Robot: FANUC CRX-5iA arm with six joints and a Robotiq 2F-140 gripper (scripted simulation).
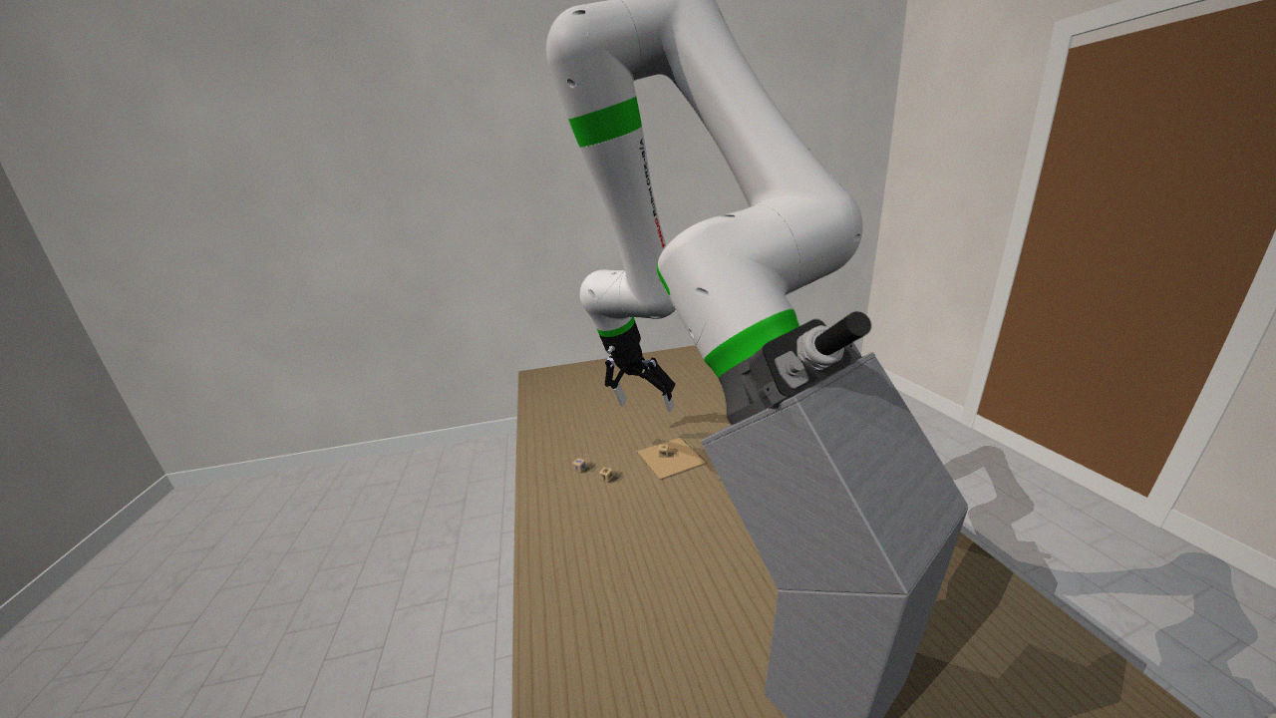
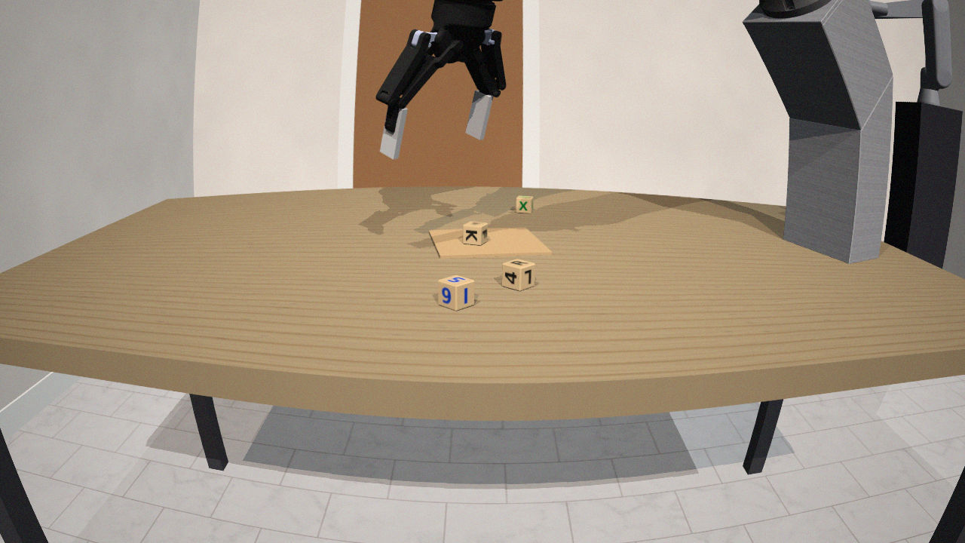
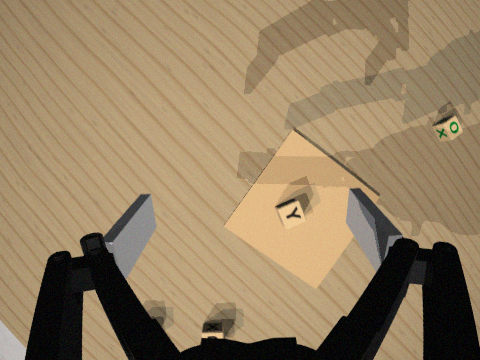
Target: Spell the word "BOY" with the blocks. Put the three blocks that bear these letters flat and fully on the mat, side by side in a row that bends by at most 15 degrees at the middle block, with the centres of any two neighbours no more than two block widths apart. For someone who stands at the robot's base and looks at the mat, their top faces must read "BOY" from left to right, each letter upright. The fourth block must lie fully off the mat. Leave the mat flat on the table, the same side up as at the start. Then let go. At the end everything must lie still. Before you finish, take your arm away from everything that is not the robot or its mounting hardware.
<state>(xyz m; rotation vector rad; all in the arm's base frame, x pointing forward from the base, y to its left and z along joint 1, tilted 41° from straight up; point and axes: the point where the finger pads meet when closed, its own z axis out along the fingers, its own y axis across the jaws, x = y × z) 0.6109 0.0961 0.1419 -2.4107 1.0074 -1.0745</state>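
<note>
My claw (image 1: pixel 644 409) (image 2: pixel 435 131) (image 3: pixel 249 209) was released above the counter (image 1: pixel 588 606) (image 2: pixel 303 297) (image 3: pixel 75 100), likely choosing a block. Y block (image 1: pixel 664 451) (image 2: pixel 474 234) (image 3: pixel 291 214) sat on the mat (image 1: pixel 673 466) (image 2: pixel 516 244) (image 3: pixel 310 255), inward from the counter's far edge in the exterior view, presumably for spelling.
</note>
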